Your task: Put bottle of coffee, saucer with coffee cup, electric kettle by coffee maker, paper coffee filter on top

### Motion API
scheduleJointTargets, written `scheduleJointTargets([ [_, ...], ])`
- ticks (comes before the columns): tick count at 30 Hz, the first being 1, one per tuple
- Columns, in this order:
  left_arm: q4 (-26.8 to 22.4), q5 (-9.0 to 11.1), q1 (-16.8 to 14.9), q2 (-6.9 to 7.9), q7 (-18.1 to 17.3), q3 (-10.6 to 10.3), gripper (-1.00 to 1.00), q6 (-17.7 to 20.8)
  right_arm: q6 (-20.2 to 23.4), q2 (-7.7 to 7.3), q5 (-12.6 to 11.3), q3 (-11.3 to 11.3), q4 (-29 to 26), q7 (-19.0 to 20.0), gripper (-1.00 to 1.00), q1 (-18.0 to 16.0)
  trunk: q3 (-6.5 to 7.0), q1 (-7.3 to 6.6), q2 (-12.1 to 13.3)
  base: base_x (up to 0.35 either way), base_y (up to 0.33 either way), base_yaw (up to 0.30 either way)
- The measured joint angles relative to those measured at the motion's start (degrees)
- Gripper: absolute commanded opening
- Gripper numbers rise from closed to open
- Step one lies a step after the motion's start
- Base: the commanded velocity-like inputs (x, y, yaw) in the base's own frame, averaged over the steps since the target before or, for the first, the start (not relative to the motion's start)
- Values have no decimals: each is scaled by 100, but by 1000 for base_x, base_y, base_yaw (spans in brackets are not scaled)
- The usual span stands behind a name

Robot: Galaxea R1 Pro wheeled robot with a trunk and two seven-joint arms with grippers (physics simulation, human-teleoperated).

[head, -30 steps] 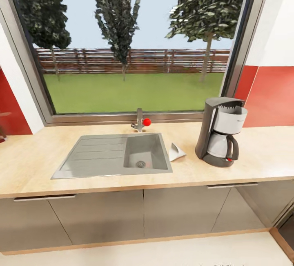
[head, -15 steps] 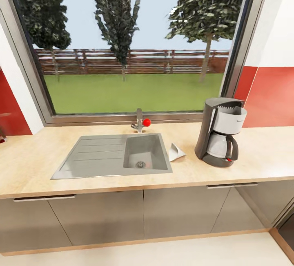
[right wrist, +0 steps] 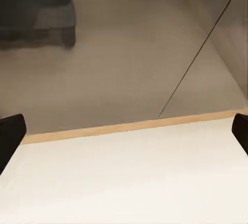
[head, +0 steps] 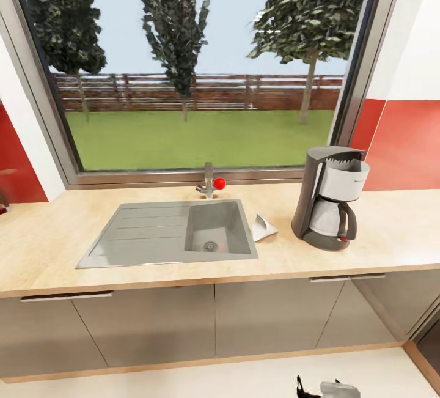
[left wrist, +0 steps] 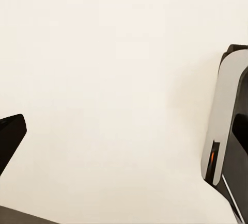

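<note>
In the head view the coffee maker [head: 330, 199] stands upright on the right part of the countertop [head: 49, 245]. The paper coffee filter [head: 264, 227] lies on the worktop between the sink [head: 146, 236] and the coffee maker. The bottle of coffee, saucer, coffee cup and electric kettle are out of view. My right gripper [right wrist: 124, 133] is open and empty, low over the pale floor and facing the grey cabinet fronts; a part of that arm [head: 335, 389] pokes in at the head view's bottom edge. My left gripper [left wrist: 124, 136] is open over the floor beside the robot's base [left wrist: 230, 126].
A faucet with a red knob [head: 211, 181] stands behind the sink below a large window. Grey cabinets [head: 153, 324] with handles run under the counter. A dark appliance edge [head: 431, 343] sits at the lower right. The wall right of the window is red and white.
A part of my right arm has risen into the bottom edge of the head view. The counter's things have not moved.
</note>
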Motion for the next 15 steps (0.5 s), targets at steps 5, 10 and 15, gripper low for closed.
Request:
scheduleJointTargets([
  [5, 7, 2, 1, 18, -26, 3, 100, -1, 780, 372, 7, 1, -467, -109, 100, -757, 2, 0, 1, 0, 0, 0],
  [10, 58, 6, 1, 38, -26, 10, 100, 3, 1206, 663, 6, 17, -535, -138, 100, -1664, 2, 0, 1, 0, 0, 0],
  [15, 74, 9, 1, 40, -26, 12, 100, 8, 1271, 909, 17, 23, -543, -141, 100, -2185, 1, 0, 1, 0, 0, 0],
])
